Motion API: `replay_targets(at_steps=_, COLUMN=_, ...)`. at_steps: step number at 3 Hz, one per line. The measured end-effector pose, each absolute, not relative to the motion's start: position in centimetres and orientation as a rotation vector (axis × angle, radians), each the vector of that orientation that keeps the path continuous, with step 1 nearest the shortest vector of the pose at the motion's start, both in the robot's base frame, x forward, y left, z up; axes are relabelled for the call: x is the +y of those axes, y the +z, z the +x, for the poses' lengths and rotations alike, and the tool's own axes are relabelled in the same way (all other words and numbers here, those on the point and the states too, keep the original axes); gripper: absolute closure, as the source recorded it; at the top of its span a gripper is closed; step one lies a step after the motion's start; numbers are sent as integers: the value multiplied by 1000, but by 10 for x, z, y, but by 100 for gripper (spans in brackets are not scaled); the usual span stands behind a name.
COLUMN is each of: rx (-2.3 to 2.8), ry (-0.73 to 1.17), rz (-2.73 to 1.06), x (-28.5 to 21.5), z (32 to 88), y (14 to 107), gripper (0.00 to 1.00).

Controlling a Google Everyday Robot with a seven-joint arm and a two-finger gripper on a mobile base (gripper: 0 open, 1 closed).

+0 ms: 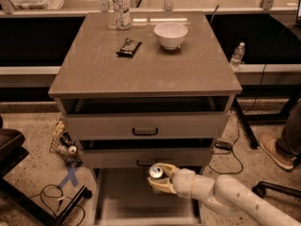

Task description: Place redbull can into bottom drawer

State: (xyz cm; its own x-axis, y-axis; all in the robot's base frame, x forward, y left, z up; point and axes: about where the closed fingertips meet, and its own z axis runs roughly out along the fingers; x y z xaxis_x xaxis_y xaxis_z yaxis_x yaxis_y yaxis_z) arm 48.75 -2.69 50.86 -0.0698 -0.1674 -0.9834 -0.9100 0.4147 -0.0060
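Observation:
My gripper point(159, 178) reaches in from the lower right and is shut on the redbull can point(156, 172). Only the can's shiny silver top shows; its body is hidden by the fingers. The can is held upright above the back part of the bottom drawer point(113, 197). That drawer is pulled out as a wide grey tray with a bare floor. The can hangs just in front of the lower grey drawer front point(117, 157).
Two grey drawer fronts with black handles point(145, 131) sit above the open tray. On the cabinet top point(197, 69) are a white bowl point(170, 35), a dark snack bar point(129, 46) and a clear bottle point(121, 6). Cans point(67, 149) in a basket and cables point(51, 192) lie on the floor at the left.

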Motion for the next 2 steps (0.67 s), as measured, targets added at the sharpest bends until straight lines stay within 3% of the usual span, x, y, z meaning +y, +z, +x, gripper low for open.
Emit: replay_targets(at_steps=2, rx=1438, ry=904, rz=-1024, x=-27, z=456, y=392, gripper=100)
